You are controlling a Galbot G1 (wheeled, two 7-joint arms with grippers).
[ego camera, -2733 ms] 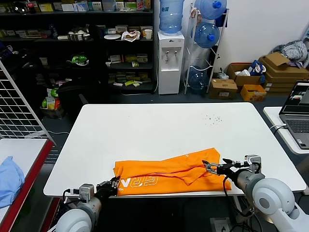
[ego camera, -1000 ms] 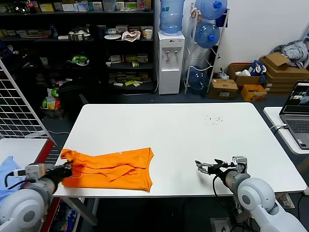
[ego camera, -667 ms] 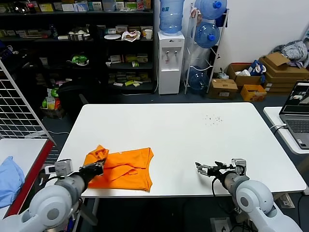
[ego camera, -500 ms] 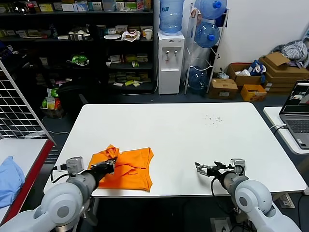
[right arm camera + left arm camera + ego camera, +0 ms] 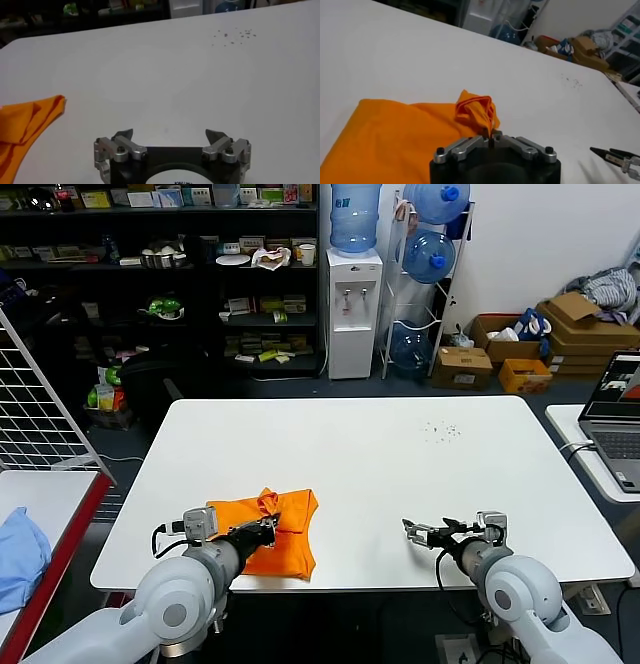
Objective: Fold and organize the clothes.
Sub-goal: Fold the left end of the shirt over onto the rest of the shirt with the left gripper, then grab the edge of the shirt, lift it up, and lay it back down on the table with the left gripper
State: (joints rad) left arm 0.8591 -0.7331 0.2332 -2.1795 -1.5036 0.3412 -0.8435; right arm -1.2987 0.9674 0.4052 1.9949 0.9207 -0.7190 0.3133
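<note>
The orange T-shirt (image 5: 285, 534) lies folded in a compact bundle near the front left of the white table (image 5: 380, 454). My left gripper (image 5: 266, 525) is shut on a bunched fold of the shirt, lifted over the bundle; the left wrist view shows the pinched fabric (image 5: 475, 111) rising from the shut left gripper (image 5: 491, 138). My right gripper (image 5: 415, 531) is open and empty over the bare table at the front right, well apart from the shirt. In the right wrist view the right gripper (image 5: 170, 134) has spread jaws, and the shirt's edge (image 5: 25, 125) is far off.
A light blue cloth (image 5: 20, 554) lies on a side table at the left. A laptop (image 5: 615, 419) sits on another table at the right. Shelves, a water dispenser (image 5: 352, 309) and boxes stand behind the table.
My left gripper has dragged the shirt's left end rightward over the rest, folding the long spread shirt into a compact bundle. My right gripper let go earlier and has stayed nearly still.
</note>
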